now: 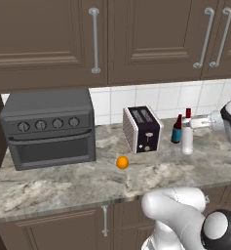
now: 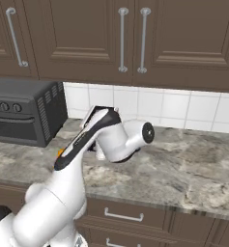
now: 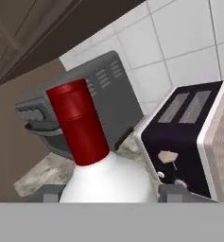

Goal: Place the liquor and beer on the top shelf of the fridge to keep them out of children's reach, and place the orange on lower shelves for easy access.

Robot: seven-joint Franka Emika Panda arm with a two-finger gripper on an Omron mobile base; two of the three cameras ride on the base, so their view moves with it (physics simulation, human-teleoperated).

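At counter back edge, right of toaster point(image 1: 142, 129): liquor point(image 1: 187, 136) upright, gripper point(image 3: 111, 193) fingers point(image 3: 174, 193) closed round its body, below red cap, for lift to fridge. Beer point(image 1: 177, 130) just beside, behind-left. Orange point(image 1: 122, 162) mid-counter, loose, apart.

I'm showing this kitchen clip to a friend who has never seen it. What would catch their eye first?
Probably the liquor, its red cap looming in the hand view between the tool's fingertips. Next, the bright orange lying alone on the marble counter in front of the toaster. The dark toaster oven stands at the counter's left end.
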